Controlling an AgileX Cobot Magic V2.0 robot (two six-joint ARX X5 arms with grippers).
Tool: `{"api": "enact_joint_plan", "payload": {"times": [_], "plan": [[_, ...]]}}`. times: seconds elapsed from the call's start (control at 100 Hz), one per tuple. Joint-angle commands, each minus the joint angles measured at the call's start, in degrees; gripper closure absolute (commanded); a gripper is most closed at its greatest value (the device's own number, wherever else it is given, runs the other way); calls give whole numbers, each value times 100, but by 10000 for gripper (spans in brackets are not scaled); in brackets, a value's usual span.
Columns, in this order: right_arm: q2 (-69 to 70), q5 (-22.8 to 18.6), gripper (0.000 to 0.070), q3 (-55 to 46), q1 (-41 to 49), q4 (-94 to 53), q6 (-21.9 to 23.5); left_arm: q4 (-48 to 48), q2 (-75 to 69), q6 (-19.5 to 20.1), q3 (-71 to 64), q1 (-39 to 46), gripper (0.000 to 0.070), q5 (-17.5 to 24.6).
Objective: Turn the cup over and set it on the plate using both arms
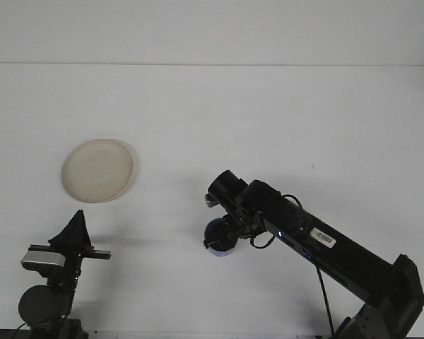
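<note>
A bare robot test bench (lab-like): plain white table [268, 106], blank white wall [212, 28], no household furnishings.

We see a black right arm [325, 244] of boxy segments bearing a white barcode label [324, 239], a small lit indicator and looped black cables. Our left tool [75, 229] is black, pointed, above a grey housing.
</note>
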Motion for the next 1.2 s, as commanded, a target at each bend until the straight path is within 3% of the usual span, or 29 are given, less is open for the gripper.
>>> {"api": "enact_joint_plan", "payload": {"times": [0.0, 0.07, 0.28, 0.51, 0.81, 1.04, 1.19], "plan": [[111, -2, 264, 140, 61, 33, -7, 57, -11, -7, -114, -11, 689, -4], [101, -4, 231, 175, 57, 17, -13, 57, -11, -7, -114, -11, 689, -4], [-68, -20, 231, 503, -2, -166, -149, 57, -11, -7, -114, -11, 689, -4], [-330, 37, 231, 962, -369, -649, -734, 55, -11, -7, -114, -11, 689, -4], [-975, -4, 231, 960, -1698, -852, -1674, 57, -11, -7, -114, -11, 689, -4], [-1606, 0, 231, 756, -3018, -671, -1832, 55, -11, -7, -114, -11, 689, -4], [-2444, -2, 232, 28, -3685, -87, -1832, 55, -11, -7, -114, -11, 689, -4]]}}
